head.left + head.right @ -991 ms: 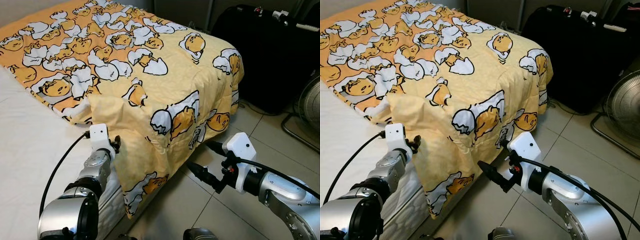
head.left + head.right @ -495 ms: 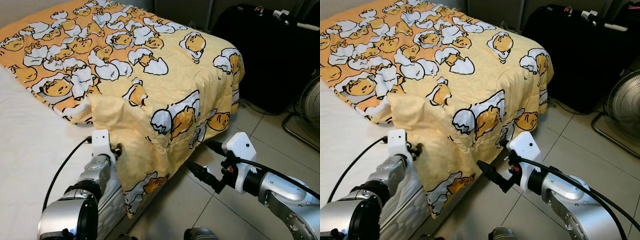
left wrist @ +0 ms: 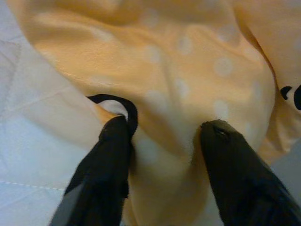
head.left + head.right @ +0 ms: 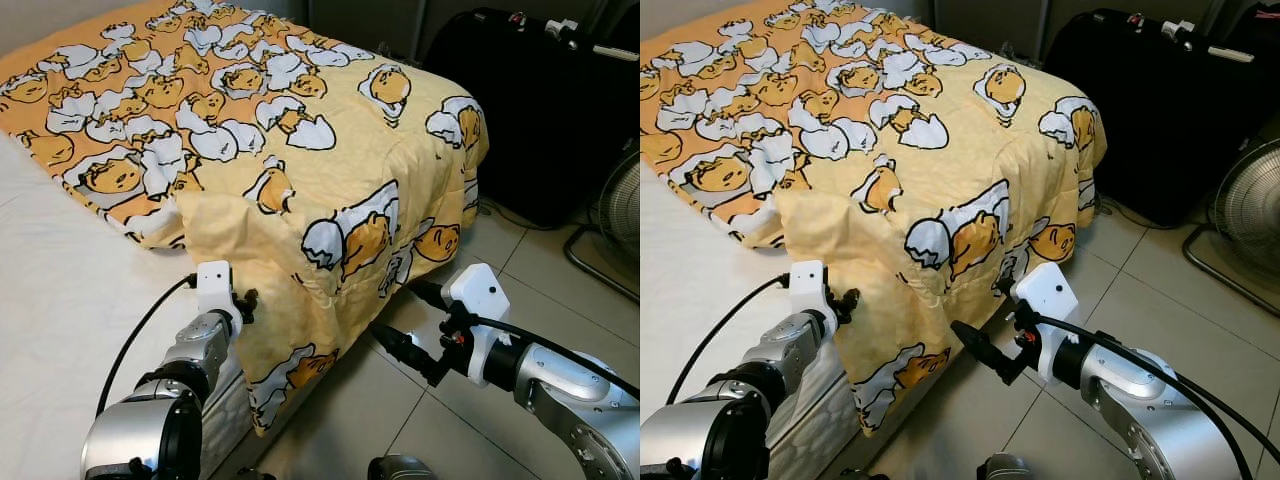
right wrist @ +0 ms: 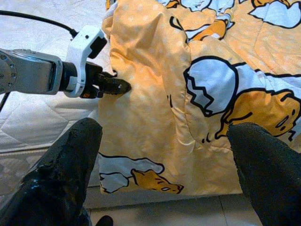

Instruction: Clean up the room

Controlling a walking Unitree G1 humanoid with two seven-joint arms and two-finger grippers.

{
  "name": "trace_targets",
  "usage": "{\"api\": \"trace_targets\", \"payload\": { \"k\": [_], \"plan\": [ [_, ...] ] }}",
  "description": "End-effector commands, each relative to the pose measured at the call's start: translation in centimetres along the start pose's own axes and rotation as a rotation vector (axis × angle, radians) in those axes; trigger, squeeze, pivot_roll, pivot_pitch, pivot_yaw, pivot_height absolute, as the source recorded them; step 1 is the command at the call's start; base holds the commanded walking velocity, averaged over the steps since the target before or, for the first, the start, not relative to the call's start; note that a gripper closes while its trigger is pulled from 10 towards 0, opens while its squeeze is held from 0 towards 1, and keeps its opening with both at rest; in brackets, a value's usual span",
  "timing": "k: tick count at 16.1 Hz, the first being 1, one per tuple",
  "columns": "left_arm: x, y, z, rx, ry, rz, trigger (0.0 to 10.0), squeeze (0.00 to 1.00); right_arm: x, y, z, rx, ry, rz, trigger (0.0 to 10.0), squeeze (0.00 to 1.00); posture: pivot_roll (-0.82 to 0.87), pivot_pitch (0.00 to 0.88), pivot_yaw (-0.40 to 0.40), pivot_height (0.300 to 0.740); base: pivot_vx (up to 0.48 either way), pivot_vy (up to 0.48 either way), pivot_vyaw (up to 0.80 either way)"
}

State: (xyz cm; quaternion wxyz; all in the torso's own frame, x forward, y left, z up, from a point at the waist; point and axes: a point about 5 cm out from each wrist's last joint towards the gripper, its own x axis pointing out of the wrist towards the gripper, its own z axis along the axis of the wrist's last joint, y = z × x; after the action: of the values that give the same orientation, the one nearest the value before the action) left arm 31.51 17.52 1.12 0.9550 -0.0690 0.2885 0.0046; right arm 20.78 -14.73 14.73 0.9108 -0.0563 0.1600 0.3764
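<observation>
Right now the left gripper (image 3: 164,136) is pressing into the yellow egg-print blanket (image 4: 330,160) at the bed's (image 4: 60,300) side edge, its fingers (image 3: 110,160) spread a little with a fold of cloth bulging between them. Over the tiled floor (image 4: 500,270), the right gripper (image 4: 412,325) is hovering just beside the blanket's hanging corner, fingers wide apart, touching nothing.

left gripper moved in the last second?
Yes. The left gripper has come down and rightward along the mattress, now pressing its open fingers into the hanging edge of the yellow blanket.
</observation>
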Motion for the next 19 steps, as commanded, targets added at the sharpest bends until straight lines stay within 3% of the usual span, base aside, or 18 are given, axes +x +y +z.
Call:
{"api": "trace_targets", "payload": {
  "k": [1,14,19],
  "plan": [
    [-0.1,0.6,-0.4,-0.004,0.017,0.009,0.0,0.0,0.2,0.1,0.1,0.004,-0.008,0.01,10.0,0.0,-0.37,0.089,0.089,0.74,0.0,0.0,0.0],
    [-0.3,0.7,-1.2,0.003,0.03,0.008,0.0,0.0,0.6,0.2,0.2,0.006,-0.019,0.008,10.0,0.0,-0.35,0.086,0.091,0.74,0.0,0.0,0.0],
    [-0.6,0.5,-2.1,0.04,0.013,-0.043,0.0,0.0,1.0,0.2,0.3,0.009,-0.035,0.011,10.0,0.0,-0.32,0.08,0.096,0.74,0.0,0.0,0.0]
  ]
}}
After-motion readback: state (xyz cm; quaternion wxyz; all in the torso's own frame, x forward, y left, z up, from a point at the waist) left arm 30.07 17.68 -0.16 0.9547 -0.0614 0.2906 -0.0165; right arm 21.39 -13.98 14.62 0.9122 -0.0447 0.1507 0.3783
